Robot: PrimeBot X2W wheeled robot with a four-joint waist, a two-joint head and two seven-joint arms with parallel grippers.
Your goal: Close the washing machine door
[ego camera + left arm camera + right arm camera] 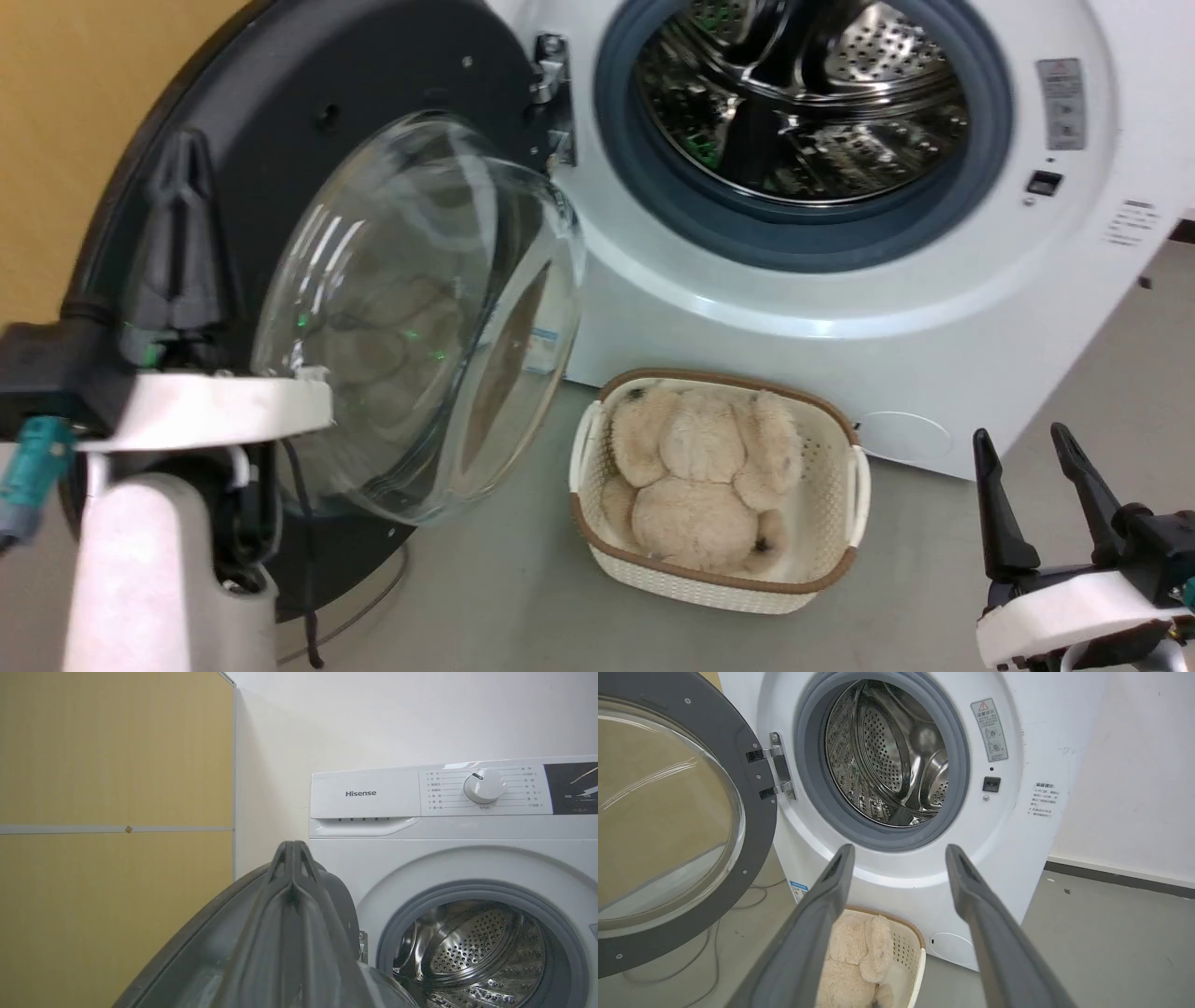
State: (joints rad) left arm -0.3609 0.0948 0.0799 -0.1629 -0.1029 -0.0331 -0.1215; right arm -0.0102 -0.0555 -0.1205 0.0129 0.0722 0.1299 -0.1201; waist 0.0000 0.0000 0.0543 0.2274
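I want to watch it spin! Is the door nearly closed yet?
Nothing done yet: the washing machine door stands wide open, drum showing. In hand: the left jaws, shut, sit at the door's rim; contact unclear. Left: swinging it shut onto the washing machine.

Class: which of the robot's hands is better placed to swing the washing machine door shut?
Left. The left hand, fingers shut, is at the door, near its free rim; the right hand is open, low, beyond the basket.
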